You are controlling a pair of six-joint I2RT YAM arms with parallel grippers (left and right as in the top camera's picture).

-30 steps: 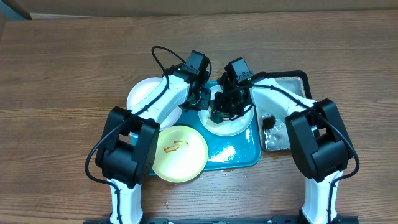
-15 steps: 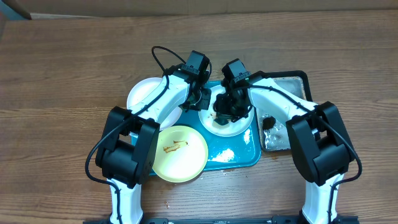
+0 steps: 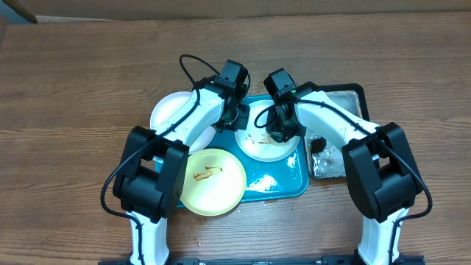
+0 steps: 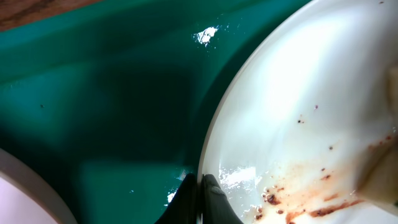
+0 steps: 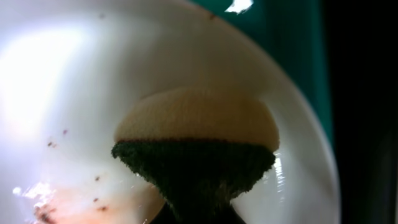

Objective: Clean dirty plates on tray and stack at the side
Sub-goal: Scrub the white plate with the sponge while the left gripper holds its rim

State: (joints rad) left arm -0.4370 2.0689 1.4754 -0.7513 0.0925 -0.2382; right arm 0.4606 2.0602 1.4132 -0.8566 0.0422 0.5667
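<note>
step: scrubbing white plate point(image 4: 298, 106) | left gripper point(image 4: 199, 198) shut, apparently on rim point(image 4: 209, 134) | right gripper point(image 5: 194, 213) clamping sponge point(image 5: 196, 134) | next: sweep sponge over brown smears point(image 4: 298, 200)

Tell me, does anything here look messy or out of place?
The smeared yellow-green plate hangs over the near-left corner of the teal tray. Wet shiny patches lie on the tray floor. Brown streaks mark the white plate under the sponge.

Left arm point(image 3: 193, 118) & right arm point(image 3: 333, 118): white tubes w/ big black blocks point(image 3: 151, 173) at the joints. Thin black cable point(image 3: 190, 66) loops by the left one's black wrist box point(image 3: 234, 75). Left gripper point(image 4: 199, 190) & right gripper point(image 5: 194, 214): both black.
</note>
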